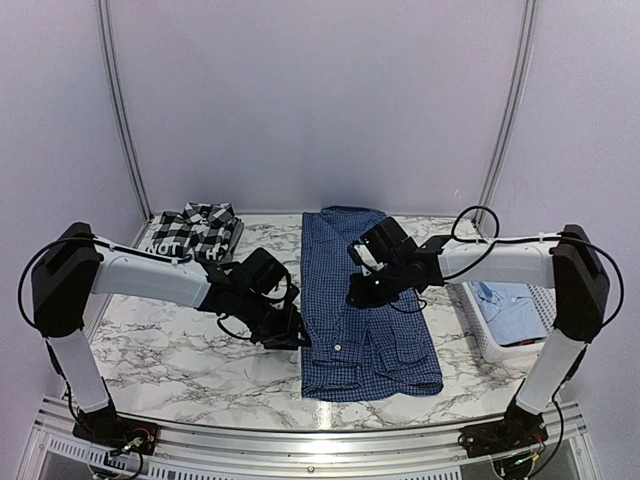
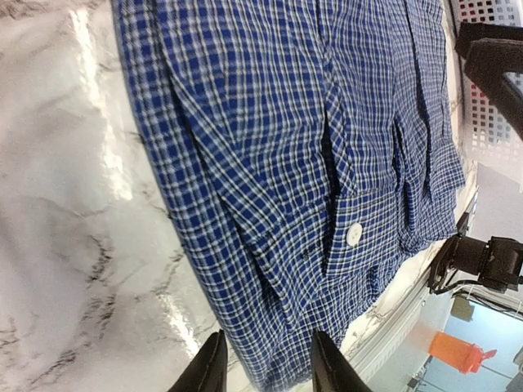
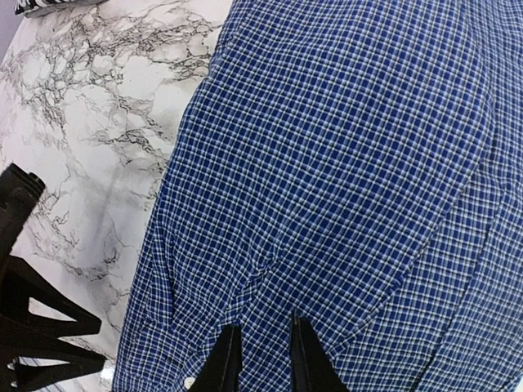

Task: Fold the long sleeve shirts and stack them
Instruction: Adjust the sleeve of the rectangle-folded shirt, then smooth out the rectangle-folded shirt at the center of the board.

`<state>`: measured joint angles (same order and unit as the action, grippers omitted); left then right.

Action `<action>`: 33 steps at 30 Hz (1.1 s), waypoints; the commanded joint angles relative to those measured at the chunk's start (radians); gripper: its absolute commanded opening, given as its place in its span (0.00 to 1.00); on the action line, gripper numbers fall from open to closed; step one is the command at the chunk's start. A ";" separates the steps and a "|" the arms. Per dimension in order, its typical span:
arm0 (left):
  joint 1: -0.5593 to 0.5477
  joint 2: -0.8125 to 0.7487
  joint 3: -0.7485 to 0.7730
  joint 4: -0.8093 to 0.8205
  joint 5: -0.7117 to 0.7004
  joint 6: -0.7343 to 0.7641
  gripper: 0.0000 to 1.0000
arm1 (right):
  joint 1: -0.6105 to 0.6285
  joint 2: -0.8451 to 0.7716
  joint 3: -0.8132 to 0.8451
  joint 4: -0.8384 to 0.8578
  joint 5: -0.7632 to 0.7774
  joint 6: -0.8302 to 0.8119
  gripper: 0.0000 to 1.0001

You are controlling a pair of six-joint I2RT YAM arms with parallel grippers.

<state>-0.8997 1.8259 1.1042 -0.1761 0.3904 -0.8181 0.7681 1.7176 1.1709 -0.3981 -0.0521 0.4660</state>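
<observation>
The dark blue checked shirt (image 1: 368, 300) lies flat down the middle of the table, folded into a long strip, cuffs and a white button at its near end (image 2: 354, 234). My left gripper (image 1: 290, 340) sits low at the shirt's near left edge, jaws open (image 2: 263, 339) and straddling that edge. My right gripper (image 1: 356, 292) moves above the shirt's left middle, fingers (image 3: 264, 331) drawn narrow clear of the cloth (image 3: 351, 163). The black-and-white plaid shirt (image 1: 197, 230) lies folded at the back left. The pale blue shirt (image 1: 510, 310) rests in the basket.
A white slatted basket (image 1: 480, 338) stands at the table's right side, also visible past the shirt (image 2: 490, 122). Bare marble (image 1: 170, 350) spreads left of the dark blue shirt. The table's near metal rail (image 1: 320, 440) runs along the front.
</observation>
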 commanded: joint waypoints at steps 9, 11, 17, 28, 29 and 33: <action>0.077 0.047 0.130 -0.032 -0.051 0.131 0.31 | -0.244 0.295 0.260 0.283 -0.248 -0.043 0.11; 0.093 0.068 0.157 -0.019 -0.068 0.133 0.30 | -0.276 0.351 0.296 0.339 -0.320 -0.018 0.11; 0.138 0.131 0.194 0.087 -0.061 0.100 0.27 | -0.343 0.517 0.448 0.473 -0.477 0.071 0.11; 0.190 0.236 0.269 0.130 -0.059 0.101 0.24 | -0.387 0.790 0.668 0.503 -0.527 0.165 0.10; 0.198 0.245 0.281 0.133 -0.060 0.101 0.24 | -0.390 0.806 0.678 0.500 -0.522 0.169 0.10; 0.223 0.276 0.330 0.140 -0.086 0.109 0.24 | -0.396 0.848 0.723 0.476 -0.516 0.182 0.09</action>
<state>-0.7067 2.0674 1.3762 -0.0708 0.3359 -0.7212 0.3828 2.5298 1.8355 0.0963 -0.5747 0.6212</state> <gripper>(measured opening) 0.243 0.100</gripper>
